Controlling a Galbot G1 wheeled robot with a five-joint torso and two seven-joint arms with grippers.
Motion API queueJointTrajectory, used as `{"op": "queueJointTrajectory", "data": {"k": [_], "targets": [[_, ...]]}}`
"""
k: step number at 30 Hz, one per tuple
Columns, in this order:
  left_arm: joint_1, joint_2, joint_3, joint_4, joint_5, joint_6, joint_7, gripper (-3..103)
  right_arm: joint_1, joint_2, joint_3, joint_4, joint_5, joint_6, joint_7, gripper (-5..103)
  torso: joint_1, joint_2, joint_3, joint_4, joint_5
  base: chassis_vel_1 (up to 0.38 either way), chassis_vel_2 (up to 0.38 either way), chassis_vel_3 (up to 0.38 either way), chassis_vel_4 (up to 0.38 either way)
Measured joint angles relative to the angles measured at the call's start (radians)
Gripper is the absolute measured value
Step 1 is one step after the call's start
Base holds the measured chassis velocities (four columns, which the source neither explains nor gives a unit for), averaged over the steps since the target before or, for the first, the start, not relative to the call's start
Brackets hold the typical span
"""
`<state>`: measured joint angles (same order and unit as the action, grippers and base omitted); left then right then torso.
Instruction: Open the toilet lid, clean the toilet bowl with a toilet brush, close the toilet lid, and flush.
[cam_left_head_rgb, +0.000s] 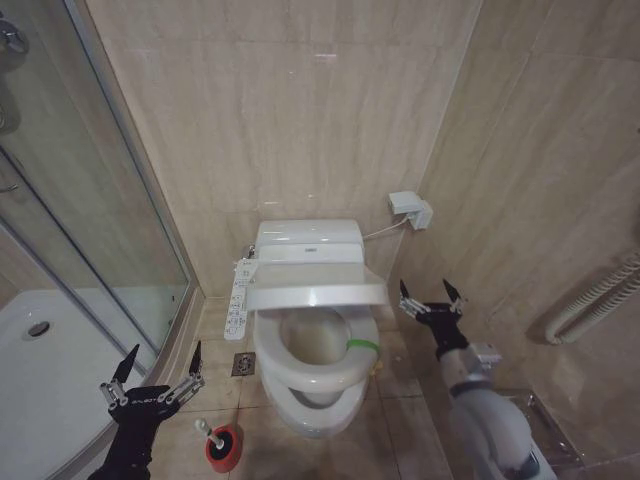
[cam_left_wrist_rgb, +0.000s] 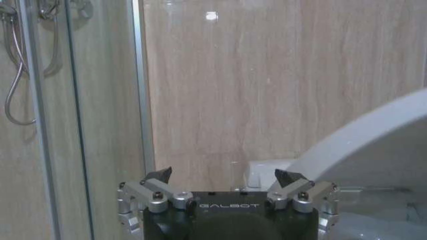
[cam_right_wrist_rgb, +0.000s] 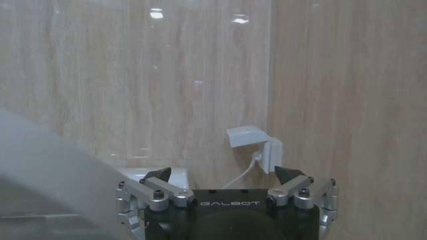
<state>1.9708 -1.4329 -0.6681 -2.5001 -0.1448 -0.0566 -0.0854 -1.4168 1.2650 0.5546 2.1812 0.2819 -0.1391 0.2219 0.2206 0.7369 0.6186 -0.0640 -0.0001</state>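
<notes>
The toilet lid (cam_left_head_rgb: 315, 285) hangs partway up over the white seat ring (cam_left_head_rgb: 300, 385), with neither gripper touching it. Under it the toilet bowl (cam_left_head_rgb: 318, 335) shows through the ring's hole. A green tag (cam_left_head_rgb: 362, 347) sits at the ring's right side. The toilet brush (cam_left_head_rgb: 205, 430) stands in its red holder cup (cam_left_head_rgb: 225, 450) on the floor, left of the toilet. My left gripper (cam_left_head_rgb: 163, 358) is open, just above and left of the brush. My right gripper (cam_left_head_rgb: 427, 292) is open, to the right of the lid's edge. The lid's edge shows in both wrist views (cam_left_wrist_rgb: 373, 145) (cam_right_wrist_rgb: 47, 165), beyond each open gripper (cam_left_wrist_rgb: 223, 174) (cam_right_wrist_rgb: 223, 172).
A glass shower enclosure (cam_left_head_rgb: 90, 200) and its white tray (cam_left_head_rgb: 50, 370) fill the left side. The seat's control panel (cam_left_head_rgb: 240, 295) juts out on the toilet's left, with a floor drain (cam_left_head_rgb: 243, 363) below. A wall socket box (cam_left_head_rgb: 412, 208) and a ribbed white hose (cam_left_head_rgb: 600, 300) are on the right.
</notes>
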Motion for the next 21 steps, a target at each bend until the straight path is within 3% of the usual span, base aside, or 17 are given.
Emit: {"op": "queueJointTrajectory", "data": {"k": [13,19,21], "targets": [[0.0,0.0,0.0,0.0,0.0,0.0,0.0,100,-0.134,0.089,0.03,0.092,-0.046,0.028,-0.02,100,0.0,0.0,0.0,0.0001,0.0001,0.0,0.0,0.0,0.0],[0.0,0.0,0.0,0.0,0.0,0.0,0.0,100,-0.168,0.092,0.03,0.137,-0.05,0.028,-0.039,100,0.0,0.0,0.0,0.0001,0.0001,0.0,0.0,0.0,0.0],[0.0,0.0,0.0,0.0,0.0,0.0,0.0,100,-0.192,0.093,0.048,0.16,-0.049,0.029,-0.092,100,0.0,0.0,0.0,0.0001,0.0,0.0,0.0,0.0,0.0]]}}
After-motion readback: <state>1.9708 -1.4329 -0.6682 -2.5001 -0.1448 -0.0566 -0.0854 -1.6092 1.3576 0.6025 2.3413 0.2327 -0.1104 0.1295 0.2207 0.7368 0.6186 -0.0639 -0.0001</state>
